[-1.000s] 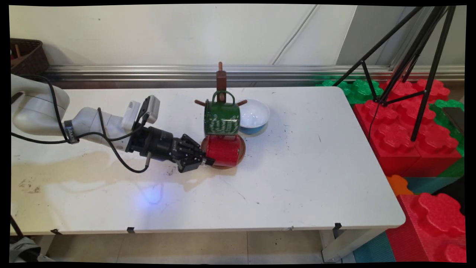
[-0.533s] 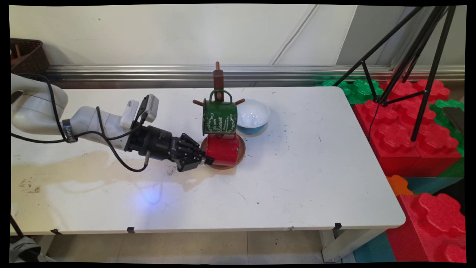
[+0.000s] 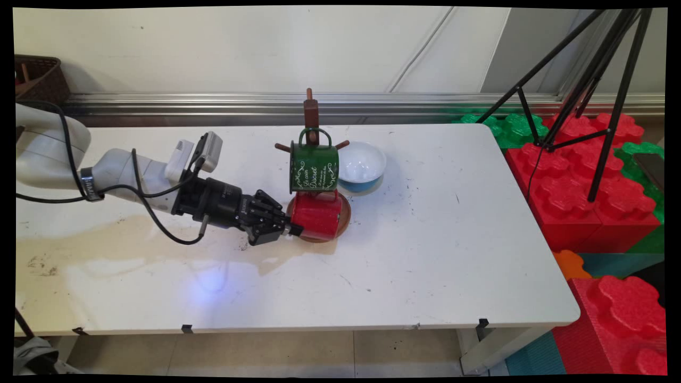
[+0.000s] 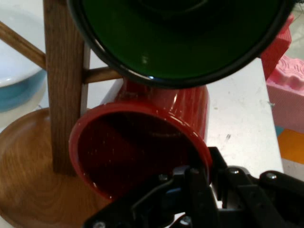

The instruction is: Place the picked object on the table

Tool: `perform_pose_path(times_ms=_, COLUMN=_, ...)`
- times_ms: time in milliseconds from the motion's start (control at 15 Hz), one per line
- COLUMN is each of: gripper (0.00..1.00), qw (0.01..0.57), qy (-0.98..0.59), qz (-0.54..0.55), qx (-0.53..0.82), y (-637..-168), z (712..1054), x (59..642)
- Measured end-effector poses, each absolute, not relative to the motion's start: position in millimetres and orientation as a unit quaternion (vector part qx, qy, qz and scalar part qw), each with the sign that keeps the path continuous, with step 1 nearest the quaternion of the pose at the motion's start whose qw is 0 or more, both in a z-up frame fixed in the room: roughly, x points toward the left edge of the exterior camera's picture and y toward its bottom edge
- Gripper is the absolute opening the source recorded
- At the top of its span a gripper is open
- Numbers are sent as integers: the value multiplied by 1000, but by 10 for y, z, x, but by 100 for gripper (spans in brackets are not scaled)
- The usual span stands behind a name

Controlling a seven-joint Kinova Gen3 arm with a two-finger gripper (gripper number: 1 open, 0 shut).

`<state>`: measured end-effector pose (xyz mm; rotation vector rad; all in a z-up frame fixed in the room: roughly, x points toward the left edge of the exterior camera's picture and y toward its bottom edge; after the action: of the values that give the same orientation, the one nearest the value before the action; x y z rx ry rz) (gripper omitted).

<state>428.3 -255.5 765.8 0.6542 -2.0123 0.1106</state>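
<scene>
Two mugs on the wooden mug tree point(image 3: 310, 114) at frame centre: green mug point(image 3: 314, 169) hanging on an upper peg, red mug point(image 3: 318, 215) below it, over the round base point(image 3: 345, 215). Gripper point(image 3: 296, 230) comes in low from the left, fingers clamped on the red mug's rim point(image 4: 202, 159), one inside, one outside. White-and-blue bowl point(image 3: 363, 166) just right of the tree. Brownish stain point(image 3: 106, 239) on table point(image 3: 452, 239), lower left.
</scene>
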Motion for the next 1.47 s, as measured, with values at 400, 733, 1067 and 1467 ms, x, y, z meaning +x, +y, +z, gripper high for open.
perform_pose_path(times_ms=400, gripper=0, qw=493, qy=-829, qz=35, qx=261, y=-2477, z=7750, x=4326)
perform_pose_path(times_ms=733, gripper=0, qw=496, qy=-830, qz=27, qx=253, y=-2409, z=7818, x=4347)
perform_pose_path(times_ms=1067, gripper=0, qw=496, qy=-833, qz=21, qx=246, y=-2349, z=7874, x=4382)
perform_pose_path(times_ms=1467, gripper=0, qw=493, qy=-838, qz=17, qx=233, y=-2287, z=7961, x=4458)
